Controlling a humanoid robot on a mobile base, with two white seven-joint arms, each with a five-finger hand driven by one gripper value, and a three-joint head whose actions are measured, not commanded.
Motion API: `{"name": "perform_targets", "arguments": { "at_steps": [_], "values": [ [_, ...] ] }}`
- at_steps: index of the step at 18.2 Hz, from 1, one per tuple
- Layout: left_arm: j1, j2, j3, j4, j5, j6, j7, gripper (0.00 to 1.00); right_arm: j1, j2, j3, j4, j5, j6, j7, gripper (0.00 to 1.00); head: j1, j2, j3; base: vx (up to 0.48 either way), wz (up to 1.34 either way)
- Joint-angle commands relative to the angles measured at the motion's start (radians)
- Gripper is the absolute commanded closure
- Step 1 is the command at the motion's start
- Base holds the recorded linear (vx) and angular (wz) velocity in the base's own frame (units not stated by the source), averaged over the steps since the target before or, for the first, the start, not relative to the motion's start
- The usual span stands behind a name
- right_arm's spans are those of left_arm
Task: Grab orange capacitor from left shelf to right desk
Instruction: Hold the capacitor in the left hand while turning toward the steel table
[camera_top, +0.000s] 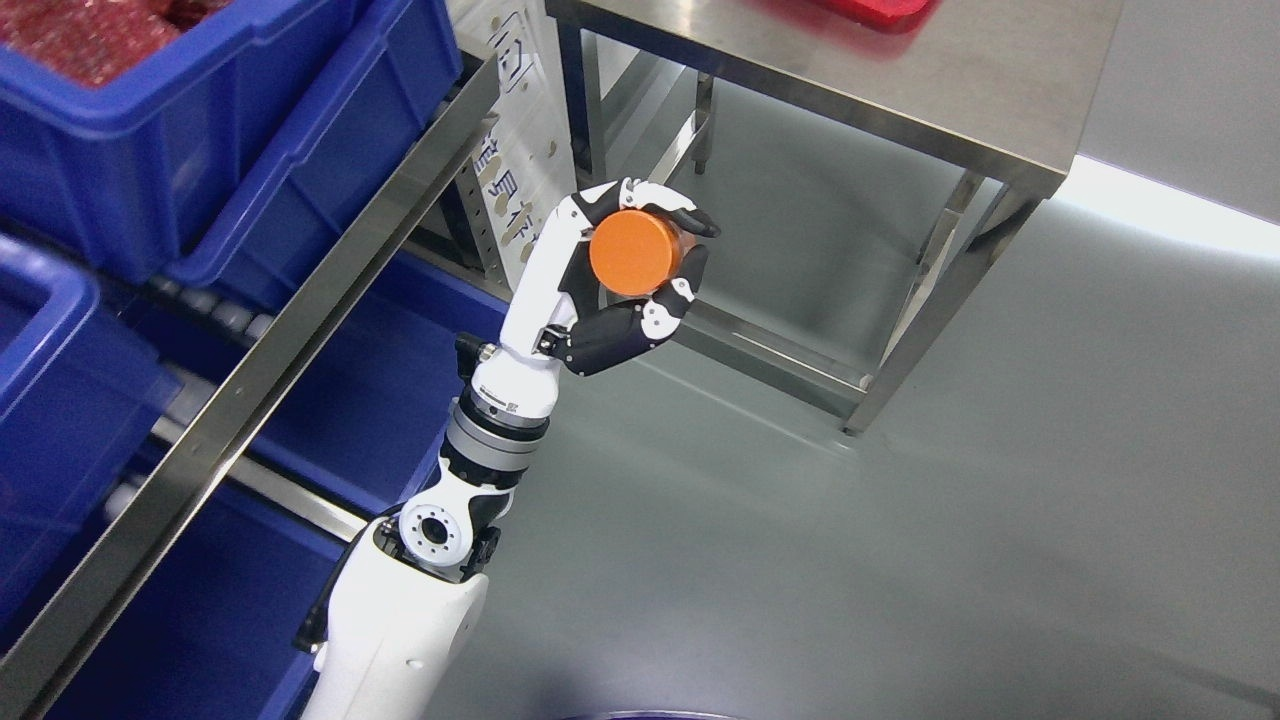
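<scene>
- On the left shelf (330, 270) we see blue bins (150, 160) set in tiers behind a slanting steel rail; the top-left bin holds a heap of reddish pieces (80, 35), too fine for us to identify.
- The lower bins (60, 400) show only blue walls, and we cannot tell what lies inside them.
- Between shelf and desk, our left hand (625, 275) is raised over the grey floor (850, 560), its fingers (680, 215) curled over the top and its thumb pressing from below, clamped on the orange capacitor (633, 252), whose flat round end faces the camera.
- The capacitor is off the shelf and clear of the steel desk (900, 90), which stands at the upper right.
- A red tray (860, 10) on the desk is cut off by the top edge, so its contents are out of our sight.
- Print on the white shelf post (520, 150) behind the hand is partly hidden and unreadable to us.
- The desk's near edge runs diagonally above the hand; open floor spreads to the right and below.
</scene>
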Motion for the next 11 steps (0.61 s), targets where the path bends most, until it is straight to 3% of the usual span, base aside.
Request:
{"name": "perform_targets", "arguments": {
  "at_steps": [1,6,11],
  "values": [
    [-0.068,0.017,-0.081,0.004,0.002,0.034,0.0,0.97,0.021,-0.018,-0.012,-0.017,0.006,0.0,0.001,0.0,0.0,0.0,0.0,0.351,-0.31],
    [-0.149,0.017,-0.093,0.007,0.023,0.083,0.0,0.97,0.021,-0.018,-0.012,-0.017,0.006,0.0,0.001,0.0,0.0,0.0,0.0,0.376,-0.31],
    [-0.329,0.017,-0.113,0.078,0.064,0.311,0.0,0.97,0.021,-0.018,-0.012,-0.017,0.006,0.0,0.001,0.0,0.0,0.0,0.0,0.34,-0.19]
  ]
}}
